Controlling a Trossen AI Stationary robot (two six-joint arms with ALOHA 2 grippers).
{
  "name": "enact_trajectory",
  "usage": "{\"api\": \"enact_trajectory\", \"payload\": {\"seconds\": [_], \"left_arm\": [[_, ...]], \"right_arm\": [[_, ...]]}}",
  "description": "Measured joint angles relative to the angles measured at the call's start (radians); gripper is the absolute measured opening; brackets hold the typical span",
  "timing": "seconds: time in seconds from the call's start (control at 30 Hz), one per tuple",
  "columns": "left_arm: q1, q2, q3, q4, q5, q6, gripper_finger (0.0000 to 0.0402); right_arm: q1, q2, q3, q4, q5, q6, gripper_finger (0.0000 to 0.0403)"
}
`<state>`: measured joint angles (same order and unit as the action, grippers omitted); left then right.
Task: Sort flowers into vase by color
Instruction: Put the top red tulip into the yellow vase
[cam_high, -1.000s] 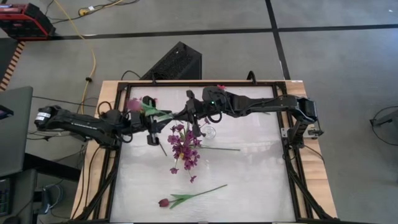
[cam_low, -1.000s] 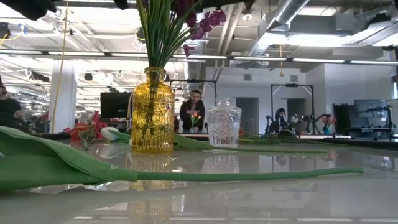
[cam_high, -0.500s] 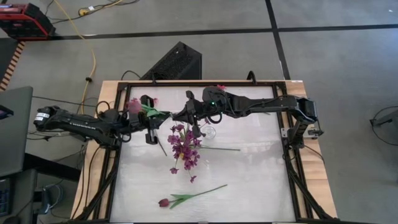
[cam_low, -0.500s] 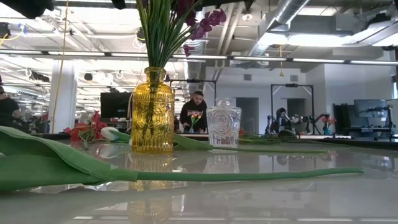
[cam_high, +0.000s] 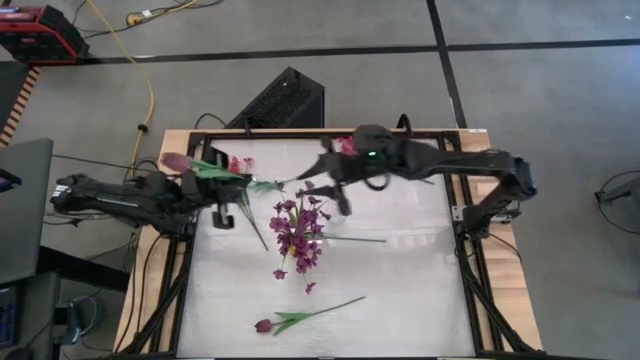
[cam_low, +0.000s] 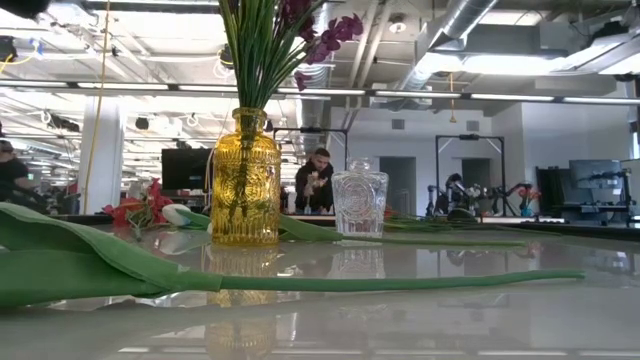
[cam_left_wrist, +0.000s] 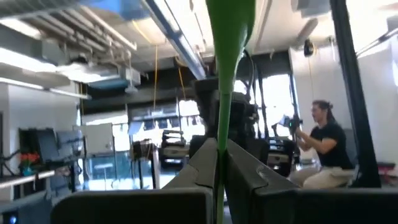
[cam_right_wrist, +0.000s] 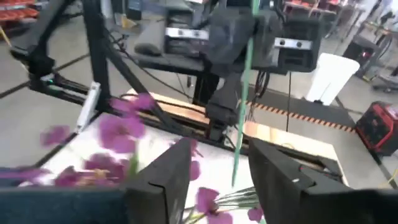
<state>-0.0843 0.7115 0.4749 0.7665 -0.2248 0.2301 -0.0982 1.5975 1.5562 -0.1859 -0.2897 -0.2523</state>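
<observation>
Left gripper (cam_left_wrist: 221, 163) at worktop's (cam_high: 400, 290) left edge — fingers (cam_left_wrist: 186, 171) pinching thin green stem of a dark-red flower (cam_high: 178, 161), bloom out past the worktop edge, stem running toward centre. Right gripper (cam_right_wrist: 214, 165) up over rear-centre of worktop, fingers (cam_right_wrist: 163, 174) spread, nothing between them; the held stem seen beyond, apart from them.

Purple-magenta sprigs (cam_high: 298, 235) bunched in yellow vase (cam_low: 245, 178) at mid-worktop, blooms fanned toward front. Clear glass vase (cam_low: 359, 200) just beside it, to the right in low view. One green stem lying on worktop right of the purple bunch. Dark-red bud (cam_high: 264, 325) w/ long stem and leaf flat near front edge, well apart from vases. Red-pink blooms (cam_low: 135, 208) lying at rear left. Person (cam_low: 318, 180) in room beyond, behind vases.
</observation>
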Motion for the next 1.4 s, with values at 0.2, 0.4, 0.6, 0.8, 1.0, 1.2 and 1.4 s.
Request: {"api": "enact_trajectory", "payload": {"seconds": [0.2,0.4,0.6,0.8,1.0,1.2,1.4], "left_arm": [[-0.003,-0.214,0.0,-0.285,0.018,-0.054,0.0],[-0.004,-0.328,-0.01,-0.513,0.211,-0.207,0.0],[-0.019,-0.235,-0.159,-0.251,0.369,-0.25,0.0],[-0.053,-0.038,-0.314,0.162,0.337,-0.254,0.0],[-0.074,0.157,-0.343,0.401,0.315,-0.244,0.0],[-0.079,0.318,-0.34,0.566,0.308,-0.199,0.0],[-0.078,0.395,-0.337,0.651,0.261,-0.148,0.0]], "right_arm": [[0.01,-0.16,0.0,-0.244,0.001,-0.018,0.0195],[0.054,-0.25,-0.081,-0.306,0.001,0.019,0.0182],[0.103,-0.272,-0.184,-0.213,0.002,0.023,0.0171],[0.12,-0.247,-0.204,-0.199,0.003,0.024,0.0164],[0.115,-0.239,-0.204,-0.195,0.003,0.026,0.0164],[0.116,-0.239,-0.204,-0.192,0.003,0.019,0.0164],[0.116,-0.239,-0.204,-0.193,0.003,0.02,0.0164]]}}
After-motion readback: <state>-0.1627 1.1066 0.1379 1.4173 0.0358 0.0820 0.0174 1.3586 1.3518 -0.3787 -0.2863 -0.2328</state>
